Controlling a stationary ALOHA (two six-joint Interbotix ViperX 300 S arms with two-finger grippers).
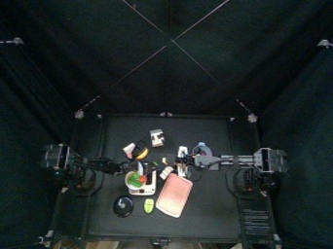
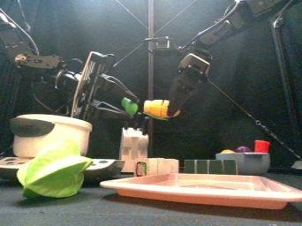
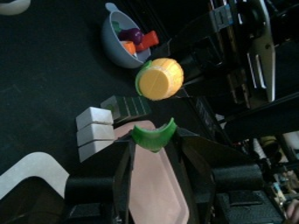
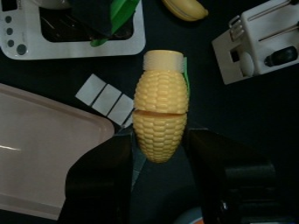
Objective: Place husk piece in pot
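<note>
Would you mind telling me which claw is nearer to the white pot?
Left. The left claw, pinching a green husk piece, hangs beside the white pot; the right claw, holding the corn, is farther away.

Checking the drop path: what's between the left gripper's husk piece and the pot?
Front view: the husk piece in the left gripper hangs right of the pot. Only air lies between them.

Both arms are mostly matte black, built of boxy motor blocks joined by slim links. The left claw (image 2: 123, 104) ends in two slim black fingers (image 3: 208, 175) with narrow tips. The right claw (image 2: 174, 109) has the same dark, tapering plastic fingers (image 4: 229, 166). Thin black cables loop loosely beside the left arm's upper links. Above the black desk (image 1: 215, 209), each arm's base shows pale metal fittings.
</note>
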